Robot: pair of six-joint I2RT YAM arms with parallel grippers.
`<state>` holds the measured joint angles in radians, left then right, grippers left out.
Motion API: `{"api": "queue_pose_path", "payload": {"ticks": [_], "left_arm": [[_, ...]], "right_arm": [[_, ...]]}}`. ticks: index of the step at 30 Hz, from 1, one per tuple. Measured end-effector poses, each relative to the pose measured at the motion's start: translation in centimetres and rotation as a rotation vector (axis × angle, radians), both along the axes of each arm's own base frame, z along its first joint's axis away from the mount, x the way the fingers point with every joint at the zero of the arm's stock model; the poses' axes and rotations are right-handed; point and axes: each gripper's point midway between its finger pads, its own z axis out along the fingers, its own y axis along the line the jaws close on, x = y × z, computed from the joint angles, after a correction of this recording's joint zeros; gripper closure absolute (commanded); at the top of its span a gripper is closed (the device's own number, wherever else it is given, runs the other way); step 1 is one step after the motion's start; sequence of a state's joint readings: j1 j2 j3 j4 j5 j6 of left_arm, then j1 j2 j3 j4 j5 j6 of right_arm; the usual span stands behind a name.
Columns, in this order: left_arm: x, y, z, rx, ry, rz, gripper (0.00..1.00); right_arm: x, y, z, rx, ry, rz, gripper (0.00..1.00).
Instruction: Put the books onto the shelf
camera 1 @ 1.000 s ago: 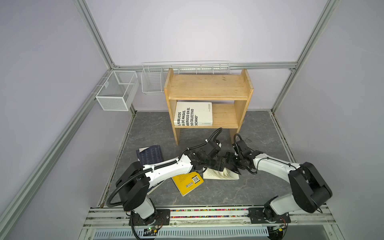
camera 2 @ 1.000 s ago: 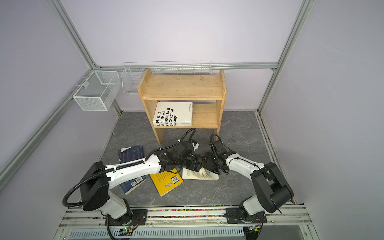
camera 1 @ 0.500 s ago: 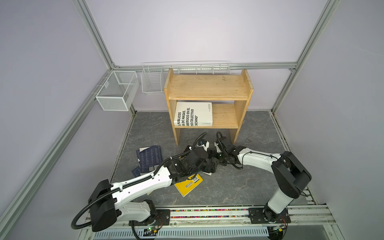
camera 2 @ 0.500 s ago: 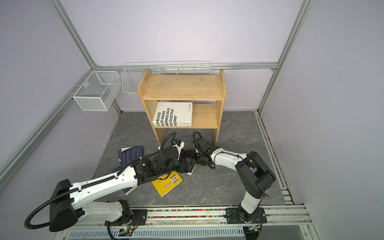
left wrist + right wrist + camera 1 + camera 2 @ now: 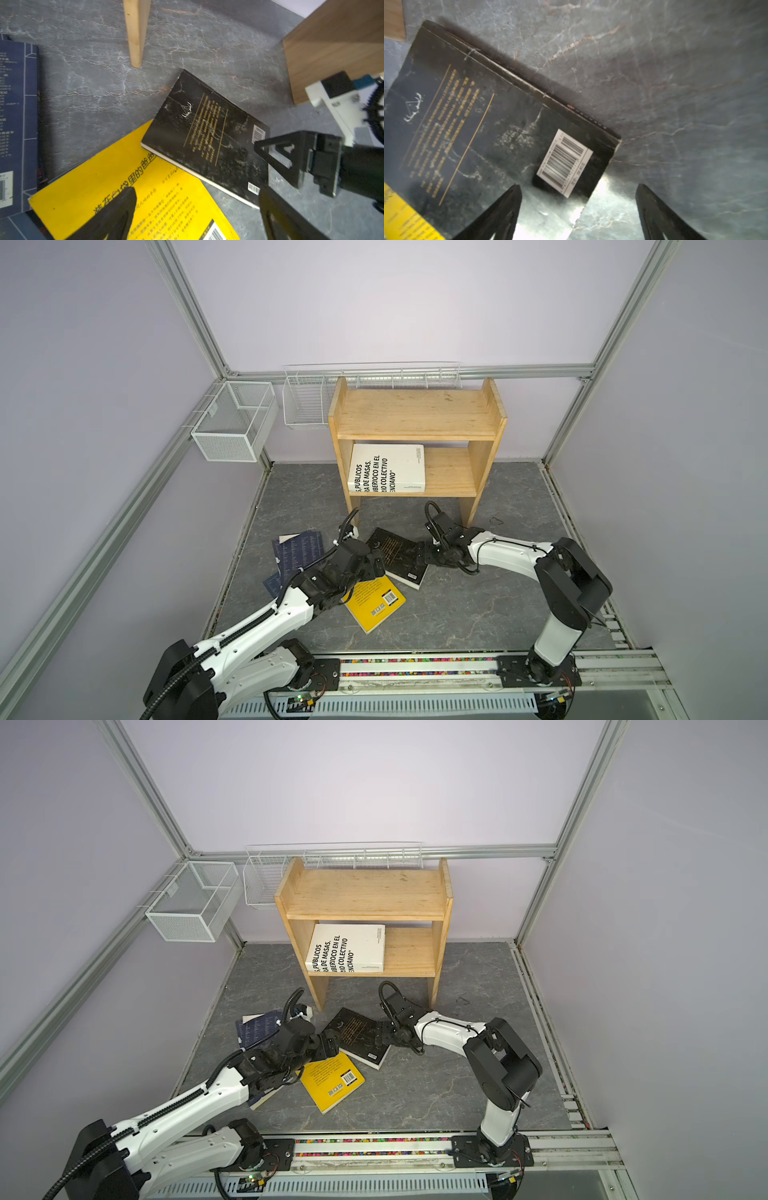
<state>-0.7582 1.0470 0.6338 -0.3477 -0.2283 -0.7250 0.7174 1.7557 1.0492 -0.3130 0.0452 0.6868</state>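
Observation:
A black book (image 5: 397, 558) (image 5: 357, 1038) lies flat on the grey floor, back cover up, its lower edge overlapping a yellow book (image 5: 374, 603) (image 5: 124, 187). My left gripper (image 5: 376, 564) (image 5: 197, 207) hovers open over the yellow book, beside the black book's (image 5: 207, 133) left edge. At the black book's right edge my right gripper (image 5: 426, 558) (image 5: 577, 207) is open, its jaws either side of the barcode corner (image 5: 564, 162), gripping nothing. Navy books (image 5: 297, 556) lie to the left. A white book (image 5: 388, 468) lies on the lower tier of the pine shelf (image 5: 415, 414).
Two white wire baskets (image 5: 232, 427) (image 5: 307, 406) hang on the back-left frame. The shelf's side panels (image 5: 136, 31) stand on the floor just behind the black book. The yellow book's front corner points toward the front rail (image 5: 415, 664).
The black book, held up with its white pages showing a second ago, now lies flat and closed, further left. The left jaws opened wider. Both grippers shifted left.

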Motion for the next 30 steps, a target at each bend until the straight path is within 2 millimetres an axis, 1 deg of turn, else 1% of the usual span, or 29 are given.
{"api": "queue_pose_path", "payload": {"ticks": [2,4,5,8,10,11,14,16,19,24,27,30], "left_arm": [[0.3,-0.2,-0.8,-0.014,0.020,0.017,0.07],[0.6,-0.6,-1.7,-0.031,0.045,0.037,0.07],[0.6,-0.7,-2.1,-0.039,0.059,0.052,0.07],[0.8,-0.7,-3.3,-0.075,0.096,0.109,0.07],[0.6,-0.6,-4.2,-0.095,0.121,0.146,0.07],[0.5,-0.5,-4.7,-0.104,0.135,0.163,0.07],[0.3,-0.2,-6.0,-0.131,0.170,0.213,0.07],[0.4,-0.2,-6.5,-0.148,0.184,0.242,0.06],[1.0,-0.4,-6.5,-0.194,0.184,0.281,0.06],[2.4,-0.4,-6.5,-0.294,0.173,0.347,0.06],[2.8,-0.2,-6.4,-0.337,0.165,0.378,0.05],[2.9,0.2,-6.4,-0.366,0.156,0.393,0.05]], "right_arm": [[0.7,0.1,0.8,-0.008,-0.055,0.031,0.07],[1.6,0.6,1.8,-0.006,-0.123,0.075,0.03],[2.2,1.1,2.4,0.003,-0.161,0.101,0.01],[3.7,2.7,4.0,0.030,-0.258,0.173,0.01],[4.7,4.0,4.6,0.051,-0.302,0.216,0.01],[5.1,4.7,4.6,0.059,-0.315,0.243,0.01],[5.6,6.5,3.6,0.078,-0.327,0.306,0.00],[5.8,7.1,2.6,0.082,-0.325,0.331,0.00],[5.8,7.7,1.4,0.088,-0.313,0.362,0.01],[5.3,9.2,0.0,0.150,-0.273,0.407,0.08],[5.0,10.4,-0.1,0.235,-0.265,0.408,0.10],[4.1,11.4,0.1,0.314,-0.256,0.406,0.10]]}}
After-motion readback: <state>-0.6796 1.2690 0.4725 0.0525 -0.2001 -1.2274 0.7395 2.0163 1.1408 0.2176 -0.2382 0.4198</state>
